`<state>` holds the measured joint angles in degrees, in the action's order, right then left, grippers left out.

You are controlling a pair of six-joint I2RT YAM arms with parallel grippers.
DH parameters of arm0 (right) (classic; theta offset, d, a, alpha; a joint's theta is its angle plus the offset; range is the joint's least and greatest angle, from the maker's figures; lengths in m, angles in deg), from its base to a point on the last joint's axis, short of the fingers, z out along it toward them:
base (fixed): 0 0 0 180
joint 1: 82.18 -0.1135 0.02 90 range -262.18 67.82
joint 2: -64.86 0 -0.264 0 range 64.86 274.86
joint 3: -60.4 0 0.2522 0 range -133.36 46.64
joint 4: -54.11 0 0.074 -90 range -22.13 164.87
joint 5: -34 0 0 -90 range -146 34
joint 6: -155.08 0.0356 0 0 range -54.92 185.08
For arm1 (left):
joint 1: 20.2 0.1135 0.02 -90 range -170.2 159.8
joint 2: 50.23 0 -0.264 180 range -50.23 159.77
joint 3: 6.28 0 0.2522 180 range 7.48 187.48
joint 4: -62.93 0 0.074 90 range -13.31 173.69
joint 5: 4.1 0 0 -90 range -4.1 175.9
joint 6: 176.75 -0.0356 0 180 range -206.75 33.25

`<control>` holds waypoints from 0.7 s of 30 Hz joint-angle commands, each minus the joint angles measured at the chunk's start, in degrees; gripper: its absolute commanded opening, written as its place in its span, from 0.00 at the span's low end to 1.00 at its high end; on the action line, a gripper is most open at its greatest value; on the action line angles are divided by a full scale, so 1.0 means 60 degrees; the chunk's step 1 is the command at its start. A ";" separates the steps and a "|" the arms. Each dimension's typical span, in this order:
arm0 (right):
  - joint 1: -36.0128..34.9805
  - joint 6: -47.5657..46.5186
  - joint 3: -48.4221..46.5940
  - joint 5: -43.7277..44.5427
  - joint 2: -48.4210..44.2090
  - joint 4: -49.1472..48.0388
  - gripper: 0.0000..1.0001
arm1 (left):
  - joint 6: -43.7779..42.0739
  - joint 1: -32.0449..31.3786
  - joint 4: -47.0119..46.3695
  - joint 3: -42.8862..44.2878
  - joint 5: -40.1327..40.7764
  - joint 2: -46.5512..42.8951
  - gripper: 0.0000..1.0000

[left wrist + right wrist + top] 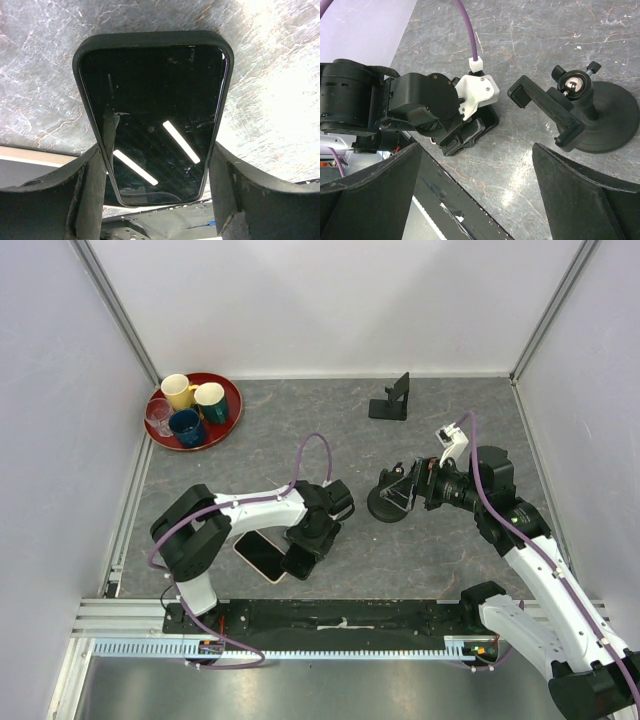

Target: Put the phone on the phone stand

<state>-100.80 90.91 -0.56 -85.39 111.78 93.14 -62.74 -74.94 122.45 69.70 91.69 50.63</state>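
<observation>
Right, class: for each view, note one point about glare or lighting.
Left wrist: two bright light strips mirror in the dark phone screen, and the table on the right washes out white. Right wrist: a highlight glints on the metal ball. Top external: soft, even light, only faint shadows.

The left arm, a jointed limb of white shells and black joints, lies folded in the lower left of the overhead view. Its elbow is bent sharply, its forearm runs rightward and its wrist is turned toward the bottom edge. The left gripper, black and two-fingered, points down at the table. In its wrist view the fingers stand apart at the lower corners, and whether they press on anything cannot be told. The right arm, of the same build, stretches up from the lower right corner with its wrist bent leftward. The right gripper is spread wide, its fingers far apart.
</observation>
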 commanded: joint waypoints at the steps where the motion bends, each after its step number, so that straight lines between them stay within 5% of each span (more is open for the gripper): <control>1: -0.0048 -0.0041 0.0015 0.0225 -0.0085 -0.0141 0.98 | 0.0056 -0.0046 -0.0272 0.0089 0.0720 -0.0651 0.08; 2: -0.0048 -0.0056 -0.0014 0.0283 -0.0070 -0.0112 0.98 | 0.0085 -0.0046 -0.0287 0.0148 0.0823 -0.0841 0.02; 10: -0.0062 -0.0144 -0.0219 0.0386 0.0061 0.0152 0.98 | 0.0363 -0.0046 -0.0580 0.0222 0.2095 -0.2891 0.02; 21: -0.0661 0.0222 -0.1097 0.0386 0.0501 -0.0081 0.95 | -0.1026 -0.0061 -0.5044 -0.2661 0.1060 -0.8689 0.02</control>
<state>-102.43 90.97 -2.44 -83.58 114.58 94.96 -63.99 -75.02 106.58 58.00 101.54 5.89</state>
